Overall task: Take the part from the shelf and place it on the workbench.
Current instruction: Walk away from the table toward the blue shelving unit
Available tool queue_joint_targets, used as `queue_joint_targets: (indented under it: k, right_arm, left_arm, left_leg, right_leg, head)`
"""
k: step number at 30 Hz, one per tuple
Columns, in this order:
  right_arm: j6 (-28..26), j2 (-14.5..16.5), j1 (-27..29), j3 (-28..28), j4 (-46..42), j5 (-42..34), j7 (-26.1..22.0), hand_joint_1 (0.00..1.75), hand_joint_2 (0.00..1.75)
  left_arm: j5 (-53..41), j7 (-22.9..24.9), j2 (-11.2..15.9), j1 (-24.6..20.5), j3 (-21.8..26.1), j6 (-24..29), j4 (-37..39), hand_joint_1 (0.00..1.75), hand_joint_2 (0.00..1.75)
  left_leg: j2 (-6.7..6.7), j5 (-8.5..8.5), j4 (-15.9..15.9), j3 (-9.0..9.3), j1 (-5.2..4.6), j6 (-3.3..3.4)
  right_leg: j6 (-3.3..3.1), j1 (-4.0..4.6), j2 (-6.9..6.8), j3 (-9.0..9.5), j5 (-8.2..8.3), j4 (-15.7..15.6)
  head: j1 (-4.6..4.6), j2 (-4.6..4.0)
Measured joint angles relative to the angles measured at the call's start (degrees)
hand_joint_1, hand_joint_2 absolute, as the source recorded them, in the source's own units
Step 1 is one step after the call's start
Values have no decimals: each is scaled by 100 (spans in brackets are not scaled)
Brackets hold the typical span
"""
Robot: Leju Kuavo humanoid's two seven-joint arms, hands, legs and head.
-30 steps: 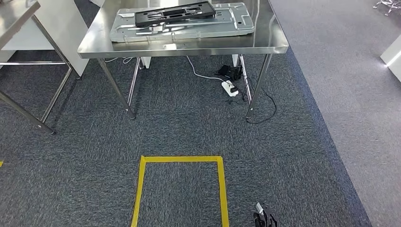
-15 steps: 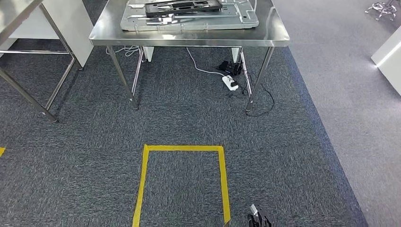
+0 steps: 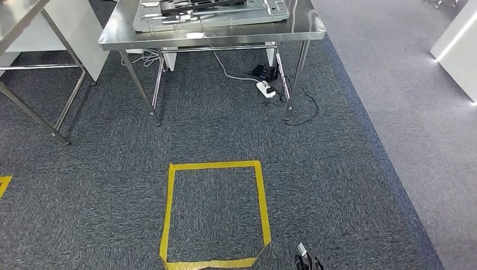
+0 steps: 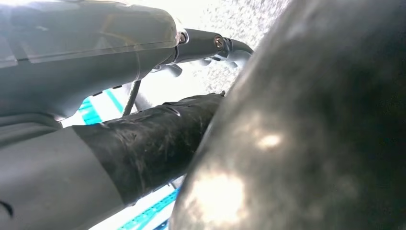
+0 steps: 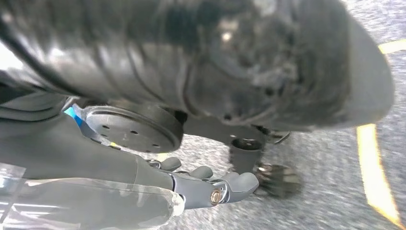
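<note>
At the far end of the head view stands a steel workbench (image 3: 306,27). A silver metal plate (image 3: 169,21) lies on it, with a black frame-shaped part (image 3: 197,5) on top, cut off by the picture's edge. My left hand (image 4: 210,45) hangs at my side with nothing in it, its fingers loosely apart. My right hand (image 5: 206,184) also hangs low over the carpet, fingers slightly spread and holding nothing. No shelf is in sight.
A yellow tape square (image 3: 169,208) marks the dark carpet in front of me. A power strip and cables (image 3: 265,89) lie under the workbench. A second steel table (image 3: 22,14) and a white cabinet (image 3: 76,34) stand at the left, a white unit (image 3: 457,48) at the right.
The whole picture has shifted, so the camera moved: the workbench sits higher and is more cut off, and the near side of the yellow square has come into view. Both hands still hang empty.
</note>
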Motion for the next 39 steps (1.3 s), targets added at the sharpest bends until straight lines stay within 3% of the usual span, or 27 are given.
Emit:
queue_joint_targets:
  k: [2,4,6,8,9,12,13,14,15,17,18,20,21,23,24,25,27,28,29,31,33,35,37,39]
  right_arm:
    - [25,0,0,57,-4,-40,-8,0,0]
    - [49,-5,-12,110,-19,-67,-23,0,0]
    - [63,-20,-20,153,-31,-74,-46,0,0]
    - [56,-59,-12,201,-33,-80,-69,0,0]
    - [49,-76,-7,232,-40,-83,-82,0,0]
    - [34,-95,-7,298,-68,-85,-119,0,0]
    - [31,-95,-10,308,-73,-85,-123,0,0]
    - [27,-98,-11,317,-76,-85,-125,0,0]
    - [24,-103,-12,329,-79,-85,-125,0,0]
    - [20,-115,-13,354,-80,-85,-125,0,0]
    - [18,-119,-19,363,-88,-85,-126,0,0]
    - [-5,-126,-47,377,-114,-87,-145,0,0]
    - [-24,-128,-59,384,-128,-90,-159,0,0]
    - [-81,-131,-51,413,-141,-97,-188,0,0]
    - [-113,-131,-41,431,-142,-100,-199,0,0]
    - [-154,-132,-34,447,-143,-103,-218,0,0]
    - [-262,-135,-46,464,-152,-90,-268,0,0]
    - [-318,-137,-56,471,-162,-80,-295,0,0]
    - [-363,-138,-64,482,-173,-71,-315,0,0]
    - [-405,-138,-64,509,-195,-67,-331,0,0]
    - [-417,-134,-60,528,-212,-67,-333,0,0]
    - [-420,-134,-64,537,-241,-67,-333,0,0]
    - [-420,-141,-63,547,-265,-67,-333,0,0]
    - [-424,-168,-47,562,-273,-67,-333,0,0]
  left_arm:
    - [2,17,1,0,-11,0,0,0,0]
    - [4,36,1,10,-15,-4,1,0,0]
    - [6,47,-2,24,-16,-14,1,0,0]
    - [7,40,-11,34,-18,-28,2,0,0]
    - [8,31,-14,37,-19,-35,3,0,0]
    - [9,1,-17,42,-20,-49,3,0,0]
    - [9,-4,-17,43,-20,-50,3,0,0]
    - [9,-6,-16,40,-20,-50,3,0,0]
    - [9,-7,-15,35,-20,-50,3,0,0]
    - [9,-8,-11,22,-20,-50,3,0,0]
    - [9,-8,-7,15,-20,-50,1,0,0]
    - [8,0,4,5,-20,-40,-2,0,0]
    - [8,6,10,2,-20,-31,-3,0,0]
    - [7,16,26,2,-21,-18,-3,0,0]
    - [7,16,33,4,-21,-15,-3,0,0]
    - [9,10,38,9,-21,-15,-3,0,0]
    - [14,-1,40,13,-20,-15,-3,0,0]
    - [16,-4,40,13,-20,-15,-3,0,0]
    - [18,5,40,11,-20,-15,-3,0,0]
    - [18,25,39,11,-20,-16,-3,0,0]
    - [18,37,40,18,-21,-16,-3,0,0]
    - [17,43,39,27,-22,-16,-3,0,0]
    - [17,44,32,27,-22,-17,-3,0,0]
    - [17,42,9,20,-22,-17,2,0,0]
  left_leg:
    - [-103,269,-542,506,13,40]
    - [-275,219,-1353,1061,10,104]
    - [-324,133,-1724,1239,-5,148]
    - [-228,224,-1758,1162,22,198]
    - [-166,290,-1774,1111,34,239]
    - [29,477,-1779,895,24,332]
    - [89,533,-1762,808,18,339]
    - [143,592,-1735,710,16,332]
    - [194,647,-1697,604,15,321]
    - [280,737,-1590,388,17,281]
    - [314,766,-1523,295,9,257]
    - [387,825,-1414,180,-12,196]
    - [425,866,-1394,154,-19,167]
    - [456,927,-1393,133,-5,98]
    - [383,832,-1338,97,4,54]
    - [281,630,-1193,39,13,11]
    - [76,16,-631,-101,23,-44]
    - [41,-208,-303,-137,23,-43]
    - [26,-297,-50,-126,22,-30]
    - [5,-95,-6,97,14,30]
    - [-112,172,-652,630,-3,143]
    - [-260,155,-1463,1153,-22,227]
    - [-276,110,-1804,1304,-41,248]
    - [-188,237,-1850,1217,-12,282]
  right_leg:
    - [40,-7,77,-192,119,66]
    - [96,-2,153,-337,235,114]
    - [162,2,222,-413,367,109]
    - [223,3,245,-471,399,123]
    - [247,1,194,-523,257,235]
    - [298,-27,-14,-766,-585,1136]
    - [315,-35,-36,-816,-746,1472]
    - [331,-45,-50,-806,-759,1700]
    - [344,-56,-62,-718,-643,1776]
    - [365,-83,-138,-274,-305,1415]
    - [373,-82,-228,45,-279,1018]
    - [327,-56,-360,496,-449,318]
    - [283,-36,-376,568,-531,136]
    - [172,-31,-323,490,-475,87]
    - [125,-35,-297,438,-415,82]
    - [81,-42,-275,371,-346,75]
    - [21,-38,-208,198,-201,73]
    - [5,-27,-161,104,-127,77]
    - [-2,-15,-105,8,-49,84]
    - [2,9,11,-180,97,106]
    - [15,25,120,-335,228,121]
    - [55,34,215,-431,355,123]
    - [127,33,290,-475,481,91]
    - [187,27,272,-526,464,98]
  head:
    - [-2,1]
    - [2,1]
    - [7,0]
    - [10,1]
    - [29,1]
    - [81,0]
    - [81,0]
    - [82,0]
    - [83,0]
    - [83,0]
    - [85,0]
    - [80,0]
    - [78,0]
    - [75,0]
    - [70,0]
    - [62,0]
    - [47,0]
    - [45,0]
    - [46,0]
    - [46,0]
    - [46,0]
    - [49,0]
    - [50,0]
    - [53,0]
